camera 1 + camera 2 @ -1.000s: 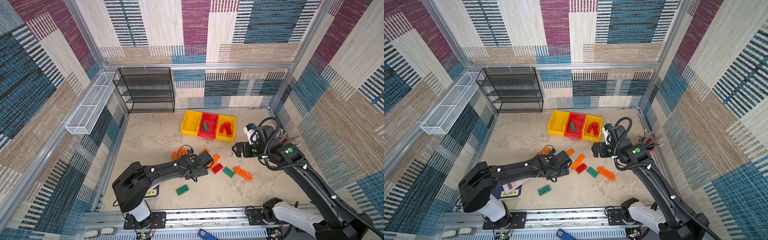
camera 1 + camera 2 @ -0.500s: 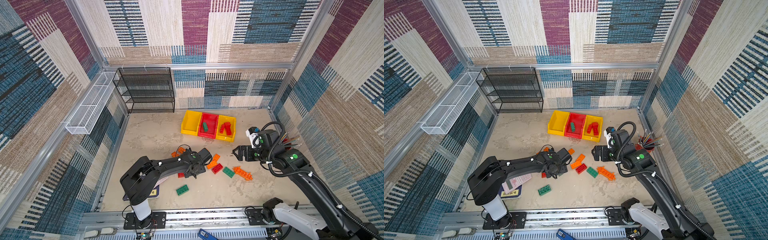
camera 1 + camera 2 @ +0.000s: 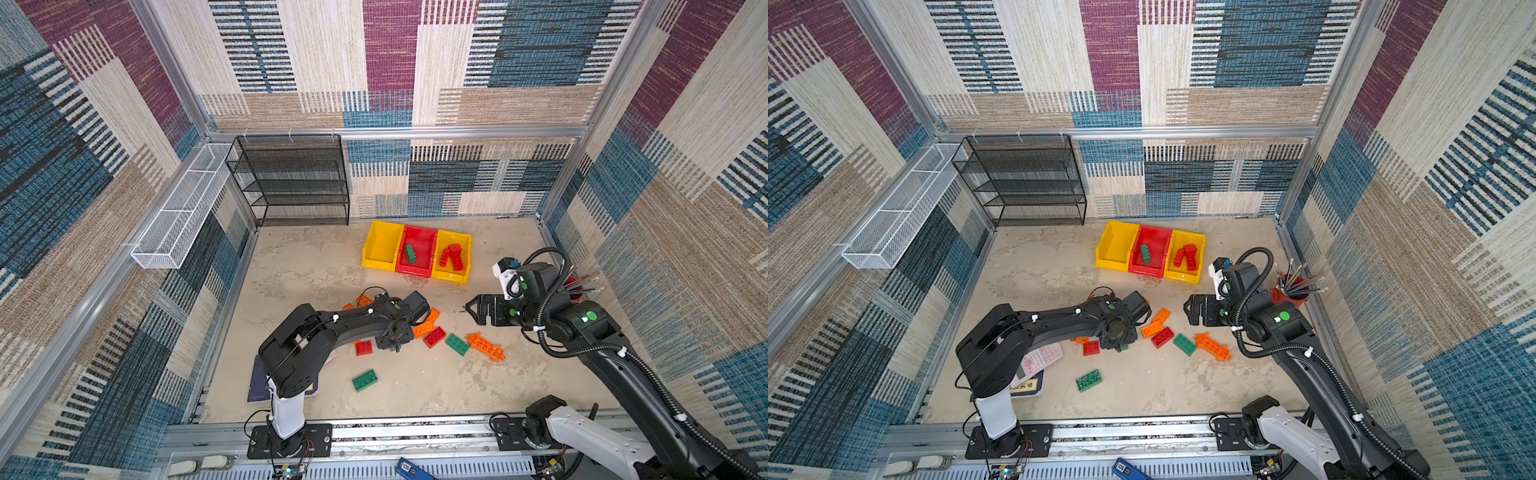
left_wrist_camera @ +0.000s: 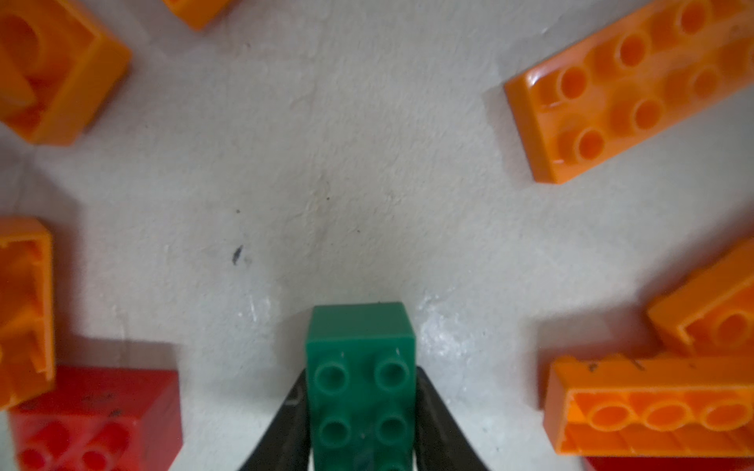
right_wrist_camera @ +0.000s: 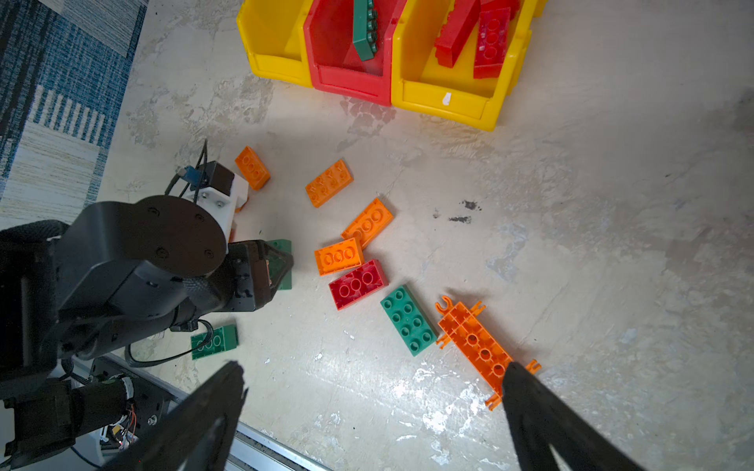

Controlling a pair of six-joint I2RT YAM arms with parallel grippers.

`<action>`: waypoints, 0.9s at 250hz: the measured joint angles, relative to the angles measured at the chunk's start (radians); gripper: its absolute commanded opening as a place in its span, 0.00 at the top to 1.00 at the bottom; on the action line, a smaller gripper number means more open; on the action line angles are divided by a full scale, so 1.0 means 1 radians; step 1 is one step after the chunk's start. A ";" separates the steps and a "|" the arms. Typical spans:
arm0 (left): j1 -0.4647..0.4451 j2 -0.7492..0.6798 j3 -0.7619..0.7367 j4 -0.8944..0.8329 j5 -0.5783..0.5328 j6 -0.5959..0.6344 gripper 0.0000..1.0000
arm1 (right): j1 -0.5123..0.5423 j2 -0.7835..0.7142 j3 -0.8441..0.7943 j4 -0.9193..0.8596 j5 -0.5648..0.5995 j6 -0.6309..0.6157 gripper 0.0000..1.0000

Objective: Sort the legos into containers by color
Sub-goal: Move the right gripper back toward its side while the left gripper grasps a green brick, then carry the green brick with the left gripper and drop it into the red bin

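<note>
left gripper [image 4: 361, 407] grips a green studded plastic brick [image 4: 361, 338]; right gripper [image 5: 373, 369] wide, empty. next, probably lift to red plastic bin [image 3: 413, 271] at twelve o'clock

Black mesh shelf [image 3: 1025, 187] at back — pink calculator [image 3: 1040, 360], red pencil cup [image 3: 1288, 296].

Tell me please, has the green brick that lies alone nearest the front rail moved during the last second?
No. The green brick lies at the same spot and the same angle, just as far from the front rail as before.
</note>
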 measured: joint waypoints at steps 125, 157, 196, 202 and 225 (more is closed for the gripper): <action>0.088 0.080 0.488 -0.262 -0.053 0.274 0.80 | 0.000 -0.040 0.001 -0.015 0.048 0.066 0.00; 0.159 0.194 0.732 -0.297 -0.058 0.394 0.80 | 0.000 -0.032 0.029 -0.019 0.076 0.096 0.00; 0.251 0.330 0.946 -0.282 -0.004 0.510 0.81 | 0.000 -0.020 0.032 -0.017 0.110 0.139 0.00; 0.262 0.344 0.960 -0.273 -0.001 0.515 0.81 | 0.000 -0.022 0.029 -0.014 0.118 0.147 0.00; 0.293 0.388 0.992 -0.222 0.067 0.531 0.79 | 0.000 -0.030 0.008 -0.003 0.134 0.179 0.00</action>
